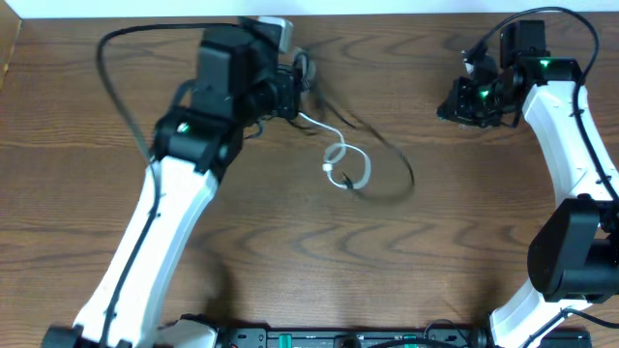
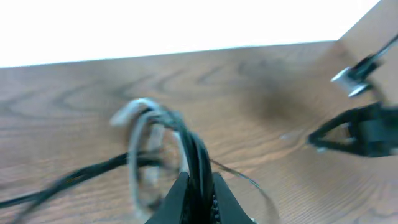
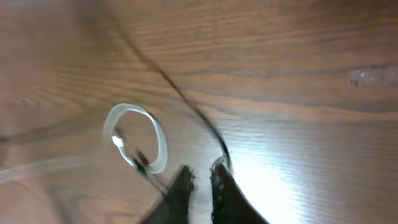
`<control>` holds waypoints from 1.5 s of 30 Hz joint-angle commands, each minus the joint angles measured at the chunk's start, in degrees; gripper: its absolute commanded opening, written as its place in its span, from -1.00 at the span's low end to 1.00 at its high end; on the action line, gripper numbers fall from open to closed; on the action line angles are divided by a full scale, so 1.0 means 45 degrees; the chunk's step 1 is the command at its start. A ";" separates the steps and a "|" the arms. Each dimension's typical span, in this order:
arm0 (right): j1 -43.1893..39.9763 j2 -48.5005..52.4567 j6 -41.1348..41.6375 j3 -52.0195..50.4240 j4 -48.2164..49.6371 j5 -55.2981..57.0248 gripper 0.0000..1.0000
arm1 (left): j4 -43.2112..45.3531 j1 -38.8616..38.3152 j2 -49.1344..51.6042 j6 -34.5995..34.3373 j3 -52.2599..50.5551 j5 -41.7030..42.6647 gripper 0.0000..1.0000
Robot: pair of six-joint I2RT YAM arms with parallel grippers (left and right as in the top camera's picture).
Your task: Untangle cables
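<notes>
- At the far side of the table (image 1: pixel 290 261), left of the middle, the left gripper (image 1: pixel 295 92) is pinching the cables.
- In the left wrist view, its two fingers (image 2: pixel 177 202) squeeze a bunch of black cables (image 2: pixel 194 152) that come up between them.
- The white cable (image 2: pixel 134 146) loops up just beside the black ones there. This view is blurry, so I cannot tell if the white one is inside the pinch too.
- From above, the white cable (image 1: pixel 336 155) runs from the left gripper toward the middle of the table. It curls into a small loop there.
- One black cable (image 1: pixel 392 155) swings out from the left gripper in a big curve to the right. Then it bends back and meets the white loop.
- The right gripper (image 1: pixel 450 108) is at the far right side of the table, well apart from the cables.
- In the right wrist view, its fingers (image 3: pixel 177 196) are close together, with a thin strip of table showing between them. I cannot tell if they are pressed all the way together.
- That view also shows the white loop (image 3: pixel 130 109) lying flat on the table. A black cable (image 3: pixel 180 96) runs at a slant past it toward the fingertips.
- I cannot tell if that black cable touches the right gripper's fingers, because the picture is blurry.
</notes>
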 commanded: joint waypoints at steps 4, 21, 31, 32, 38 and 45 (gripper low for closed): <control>0.0155 -0.0330 -0.2977 0.0160 0.0568 -0.4673 -0.34 | 0.0092 -0.0049 -0.0549 -0.0884 0.0063 0.0665 -0.85; 0.2817 -0.0345 0.1122 0.0155 0.4760 -0.6552 0.16 | 0.1175 -0.0053 -0.0306 -0.3152 0.0063 0.2934 -0.85; 0.4799 -0.0262 0.3371 0.0155 0.5489 -0.1744 0.26 | 0.1341 -0.0053 -0.0306 -0.3405 0.0063 0.3691 -0.85; 0.4974 -0.0209 0.3687 0.0155 0.5493 -0.1161 0.27 | 0.1418 -0.0053 -0.0306 -0.3483 0.0063 0.3755 -0.85; 0.5576 0.0471 0.5119 0.0155 0.5547 0.0636 0.26 | 0.2103 -0.0053 -0.0311 -0.3779 0.0063 0.4634 -0.85; 0.5051 0.1452 0.5775 0.0155 0.4469 0.1865 0.25 | 0.3123 0.0262 -0.0573 -0.4114 0.0063 0.4629 -0.85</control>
